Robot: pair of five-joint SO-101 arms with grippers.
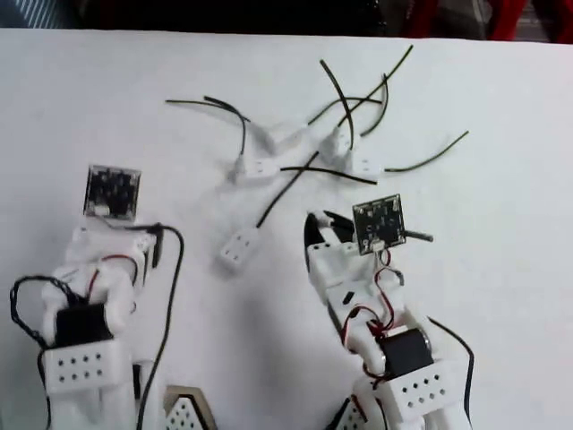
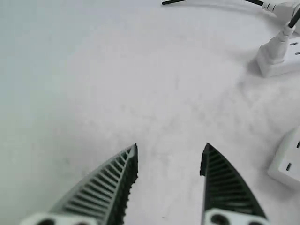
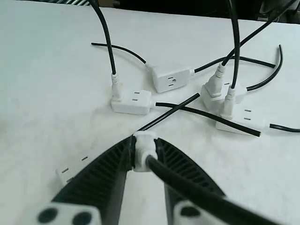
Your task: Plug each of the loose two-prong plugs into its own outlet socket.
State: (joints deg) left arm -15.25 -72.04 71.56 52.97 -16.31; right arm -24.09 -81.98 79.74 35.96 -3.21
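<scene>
the left arm (image 1: 89,296) is seen at the table's (image 1: 501,296) near left side; the left gripper (image 2: 170,150) is held low over bare table, its fingers spread wide apart with nothing between them; further right, the first socket (image 1: 237,248) is laid flat on its own, its two slots unfilled, and a black cord (image 1: 286,188) is run from it toward the far group; behind it the second socket (image 1: 255,167) is found with a white plug seated in it and a cord rising from that; just beyond and to the right, the third socket (image 3: 171,79) is turned so that its unfilled face is shown; the right gripper (image 3: 144,139) is placed between the first socket and the far group, its fingers pinched on a white plug (image 3: 143,152), whose thick black cord is trailed back past the wrist; the plug is held just above the table, near the first socket but apart from it, and its prongs cannot be made out; furthest right, a pair of sockets (image 3: 236,119) is laid touching, each with a plug pushed in
</scene>
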